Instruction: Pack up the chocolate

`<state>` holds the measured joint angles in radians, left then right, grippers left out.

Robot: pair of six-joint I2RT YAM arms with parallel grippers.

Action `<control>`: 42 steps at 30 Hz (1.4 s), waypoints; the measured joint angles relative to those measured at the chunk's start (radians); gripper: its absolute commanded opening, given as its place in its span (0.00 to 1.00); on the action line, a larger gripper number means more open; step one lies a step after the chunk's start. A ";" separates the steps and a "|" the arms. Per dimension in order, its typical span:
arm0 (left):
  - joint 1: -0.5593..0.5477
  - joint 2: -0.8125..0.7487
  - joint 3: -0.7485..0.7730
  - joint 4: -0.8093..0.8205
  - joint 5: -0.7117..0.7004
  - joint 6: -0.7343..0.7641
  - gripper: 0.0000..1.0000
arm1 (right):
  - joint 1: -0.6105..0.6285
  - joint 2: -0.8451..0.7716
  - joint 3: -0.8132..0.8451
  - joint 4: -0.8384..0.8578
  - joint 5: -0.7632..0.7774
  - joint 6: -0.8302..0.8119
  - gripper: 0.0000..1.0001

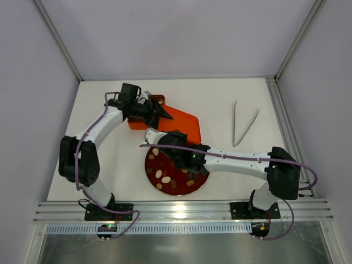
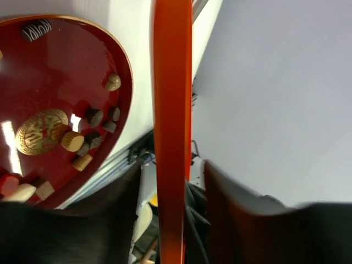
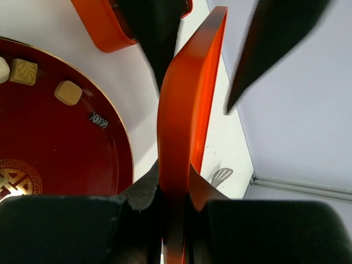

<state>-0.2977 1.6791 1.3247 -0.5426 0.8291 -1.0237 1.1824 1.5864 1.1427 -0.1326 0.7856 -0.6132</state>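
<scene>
Starting nearest the arm bases, a round red plate (image 1: 149, 168) sits on the white desk (image 1: 110, 159). It carries the chocolate (image 1: 165, 179): small loose pieces in dark brown, tan and cream-white, scattered over its surface. None of them is in either end effector.

The right arm reaches across the plate. Its end effector (image 3: 175, 203) is closed on the lower edge of an orange lid (image 3: 187, 99), with a finger pressed against each face. The lid stands on edge, raised above the desk just beyond the plate's far rim.

Farther along the same lid, the left end effector (image 2: 170, 176) straddles the top edge with its jaws spread wide. In the left wrist view a gap shows on both sides between the orange panel and the black fingers (image 2: 247, 220), so it is not gripping.

Behind the lid, under the left wrist, the orange box (image 3: 102, 27) rests on the desk. A pair of metal tongs (image 1: 234, 126) lies well apart to the right.
</scene>
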 measured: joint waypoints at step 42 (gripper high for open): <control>0.438 0.390 0.355 -0.061 -0.681 0.299 0.06 | -0.765 0.333 0.472 0.194 -1.416 1.194 0.04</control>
<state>0.1398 2.0689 1.6794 -0.6033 0.1478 -0.7242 0.4171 1.9194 1.6146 0.0616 -0.6308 0.5812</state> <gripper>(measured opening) 0.069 0.150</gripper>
